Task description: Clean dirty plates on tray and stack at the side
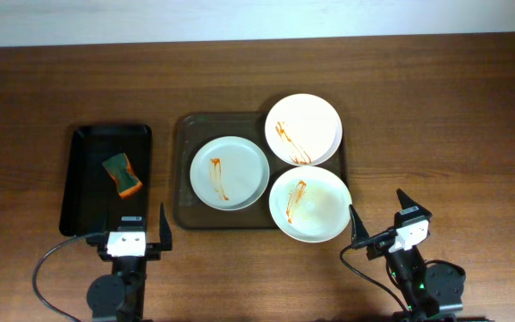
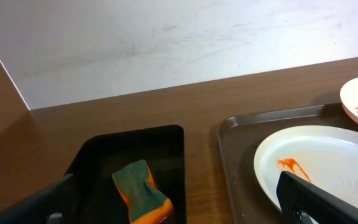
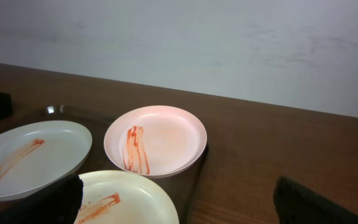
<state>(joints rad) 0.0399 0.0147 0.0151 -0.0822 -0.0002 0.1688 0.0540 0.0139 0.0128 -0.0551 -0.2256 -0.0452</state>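
We have cleaned nothing yet — all three plates (image 1: pixel 229 172) lie on the tray (image 1: pixel 186 206), each streaked orange-red, none stacked aside. Our left gripper (image 1: pixel 125 230) and right gripper (image 1: pixel 381 215) hang spread and empty at the near edge; the sponge (image 1: pixel 122 175) sits in the black tray (image 1: pixel 83 197), left.

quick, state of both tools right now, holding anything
left tool: open, holding nothing
right tool: open, holding nothing
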